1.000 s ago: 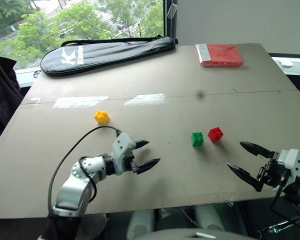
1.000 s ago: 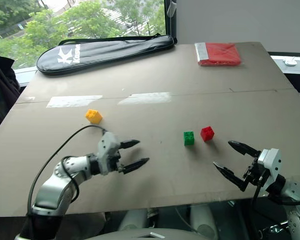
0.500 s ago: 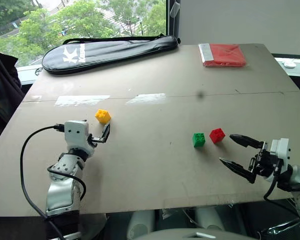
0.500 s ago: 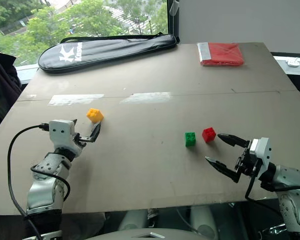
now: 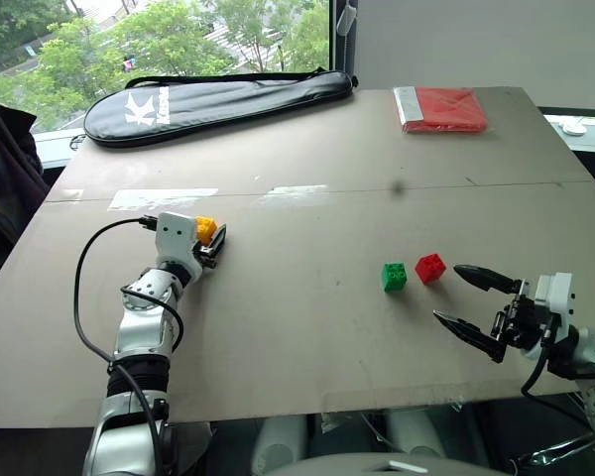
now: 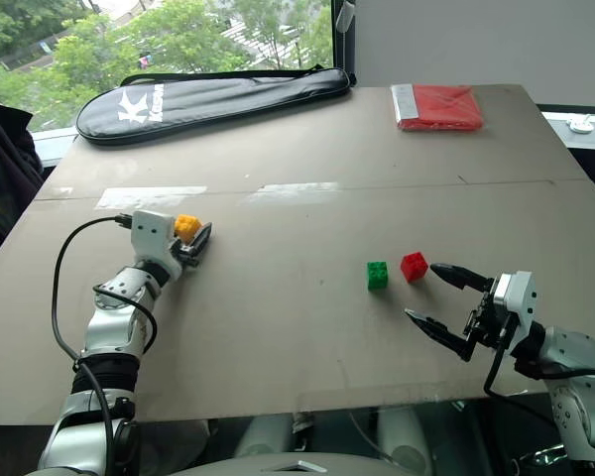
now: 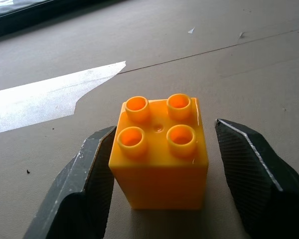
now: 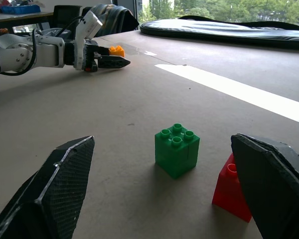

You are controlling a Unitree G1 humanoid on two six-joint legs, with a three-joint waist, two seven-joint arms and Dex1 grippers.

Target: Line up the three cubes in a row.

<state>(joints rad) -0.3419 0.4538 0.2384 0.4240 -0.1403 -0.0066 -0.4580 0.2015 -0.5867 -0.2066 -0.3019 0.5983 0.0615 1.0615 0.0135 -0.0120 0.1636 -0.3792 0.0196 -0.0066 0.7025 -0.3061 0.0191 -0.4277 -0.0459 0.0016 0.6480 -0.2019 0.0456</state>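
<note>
Three cubes sit on the table (image 5: 307, 327), and none has been lined up yet: the yellow cube (image 7: 159, 149) is far to the left, well apart from the green cube (image 5: 393, 276) and the red cube (image 5: 430, 267), which stand just beside each other on the right. The step in hand looks like the pick-up of the yellow one. The left gripper (image 7: 162, 164) has its two fingers either side of that cube; one finger is against its side, while a slim gap shows at the other, so the grip is narrowing but cannot be called firm (the cube is upright, studs up, resting on the board). The right gripper (image 5: 476, 302) hangs near the red cube with its fingers spread wide and nothing between them. The next move likely calls for the left fingers to finish clamping, then a lift and a carry rightward toward the green cube, setting the yellow one down in line with the other two, without knocking either.
</note>
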